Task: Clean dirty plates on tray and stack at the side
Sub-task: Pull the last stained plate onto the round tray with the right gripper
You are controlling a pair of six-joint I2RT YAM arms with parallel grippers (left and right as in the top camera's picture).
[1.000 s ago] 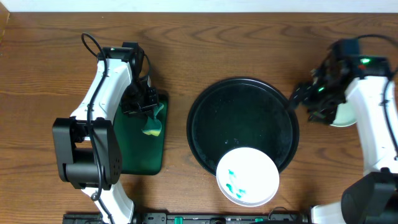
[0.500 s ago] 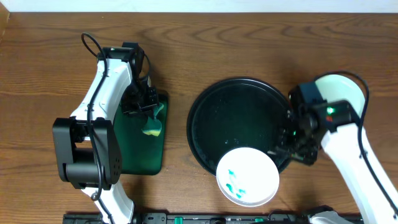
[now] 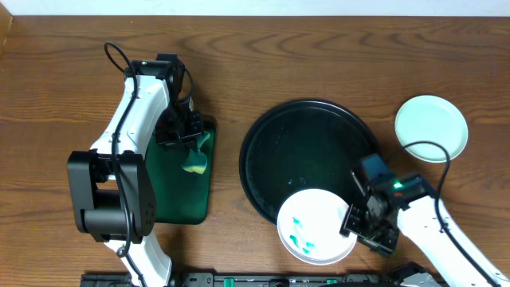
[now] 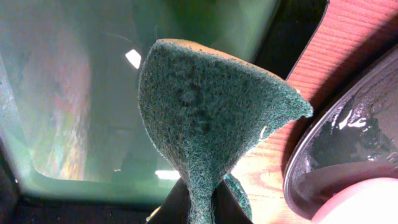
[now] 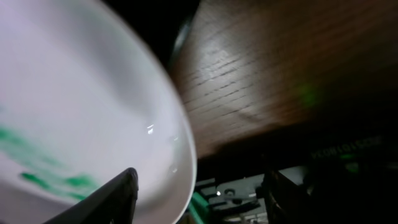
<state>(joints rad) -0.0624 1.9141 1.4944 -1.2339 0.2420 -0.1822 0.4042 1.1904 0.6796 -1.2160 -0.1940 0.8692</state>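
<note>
Only left wrist showed pad's [image 4: 205,118] coarse fibres, left gripper [image 3: 186,137] pinching it; right gripper [image 3: 355,227] straddled, fingers spread, glossy smeared plate [image 3: 319,214] overhanging tray [image 3: 303,151].

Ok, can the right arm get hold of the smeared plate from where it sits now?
Probably yes. The right tool sits at the right edge of the smeared plate, jaws apart astride the rim; nothing lies between.

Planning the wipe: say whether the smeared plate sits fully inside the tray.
Partly out: the smeared plate overhangs the near rim of the black tray.
</note>
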